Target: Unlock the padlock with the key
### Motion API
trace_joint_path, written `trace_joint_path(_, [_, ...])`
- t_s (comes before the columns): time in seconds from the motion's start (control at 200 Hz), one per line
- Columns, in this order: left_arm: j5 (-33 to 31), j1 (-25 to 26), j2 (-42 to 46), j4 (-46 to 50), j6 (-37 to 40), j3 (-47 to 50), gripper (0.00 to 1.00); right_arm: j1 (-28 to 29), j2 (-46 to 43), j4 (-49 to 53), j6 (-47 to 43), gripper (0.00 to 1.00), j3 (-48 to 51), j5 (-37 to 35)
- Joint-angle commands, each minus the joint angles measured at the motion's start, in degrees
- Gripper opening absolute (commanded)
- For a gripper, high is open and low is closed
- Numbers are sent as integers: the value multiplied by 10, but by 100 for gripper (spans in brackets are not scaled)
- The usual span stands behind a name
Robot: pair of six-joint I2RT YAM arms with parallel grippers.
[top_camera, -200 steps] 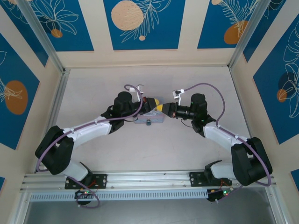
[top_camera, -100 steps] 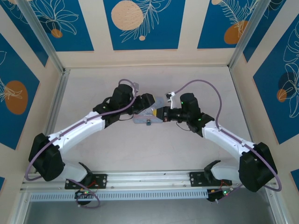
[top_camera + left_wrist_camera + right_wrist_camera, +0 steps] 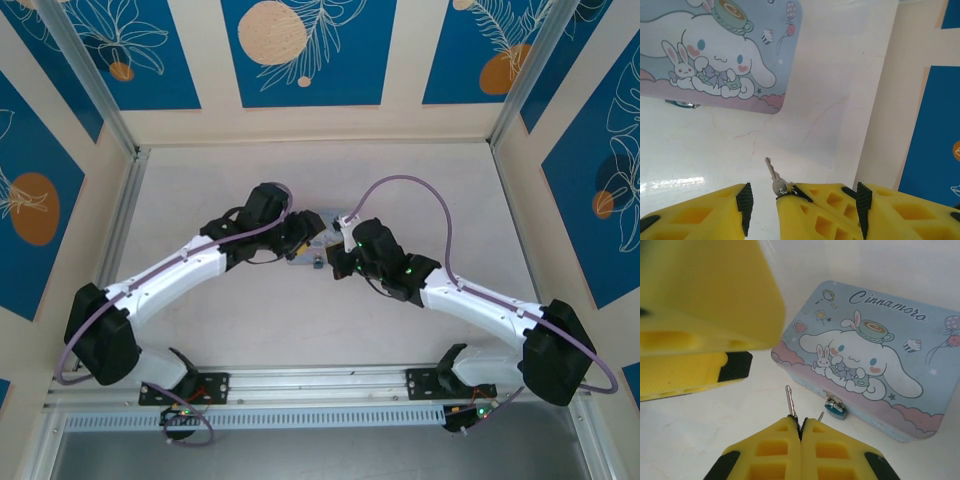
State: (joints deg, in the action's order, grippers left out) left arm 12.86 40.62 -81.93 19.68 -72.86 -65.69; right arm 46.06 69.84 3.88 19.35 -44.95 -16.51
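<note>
Above table (image 3: 685, 440), right pincer (image 3: 800, 421) pinches key (image 3: 789, 401).

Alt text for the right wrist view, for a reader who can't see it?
The right gripper, shut, pinches the key, blade pointing up, before a cartoon-printed tin whose latch carries the blue padlock. The left gripper's yellow fingers loom upper left.

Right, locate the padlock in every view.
Top external: padlock at centre, at near edge of the tin.
Left wrist: padlock at far left, a teal sliver below the tin.
Right wrist: padlock just below centre, hanging at the tin's front.
Shared landmark: the tin.
</note>
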Motion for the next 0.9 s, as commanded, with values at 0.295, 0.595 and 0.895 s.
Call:
trace_joint_path(0.295, [12, -1, -44, -5, -48, -25, 51, 19, -13, -32, -34, 0, -21, -58])
trace_joint_path(0.595, [16, 5, -60, -24, -57, -26, 39, 23, -2, -34, -35, 0, -31, -57])
trace_joint_path(0.895, [15, 10, -63, -27, -60, -29, 29, 31, 14, -26, -43, 0, -44, -72])
